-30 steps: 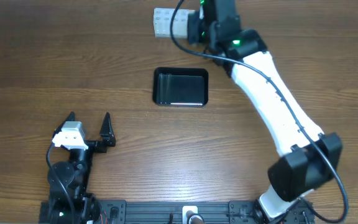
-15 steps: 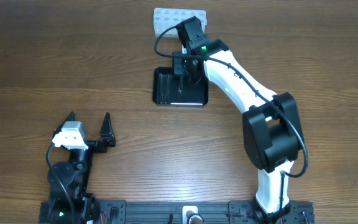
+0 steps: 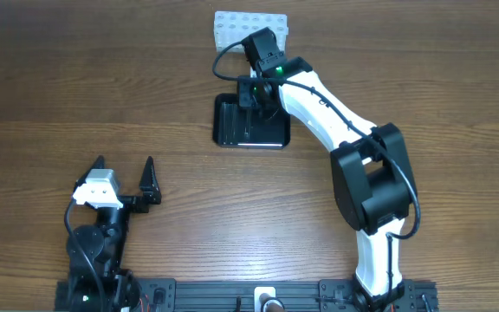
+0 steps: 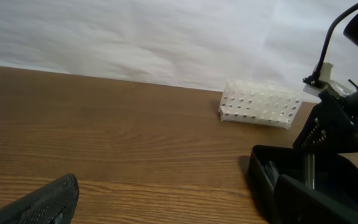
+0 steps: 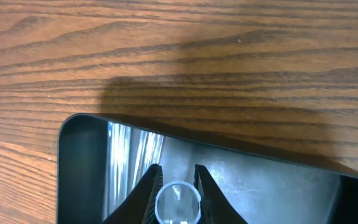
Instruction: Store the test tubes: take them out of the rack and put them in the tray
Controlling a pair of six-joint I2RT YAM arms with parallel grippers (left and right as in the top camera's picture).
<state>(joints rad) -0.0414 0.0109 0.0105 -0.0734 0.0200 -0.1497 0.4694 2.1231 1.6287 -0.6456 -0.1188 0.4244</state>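
Observation:
A clear test tube (image 5: 178, 202) stands upright between my right gripper's (image 5: 178, 186) fingers, which are shut on it just above the black tray (image 5: 79, 168). Other clear tubes (image 5: 134, 152) lie along one side of the tray floor. In the top view the right gripper (image 3: 254, 94) hangs over the tray (image 3: 228, 132), with the white rack (image 3: 232, 26) right behind it. From the left wrist view I see the rack (image 4: 260, 104), the tray (image 4: 263, 171) and the held tube (image 4: 308, 169). My left gripper (image 3: 125, 161) sits open near the table's front left.
Bare wooden tabletop (image 3: 85, 78) surrounds the tray and rack. A white backdrop (image 4: 135, 37) rises behind the table's far edge. The right arm's white link (image 3: 327, 108) stretches across the right of the tray.
The right gripper came from the rack at the back down to the tray with the tube, then shifted slightly over it. The left arm has not moved.

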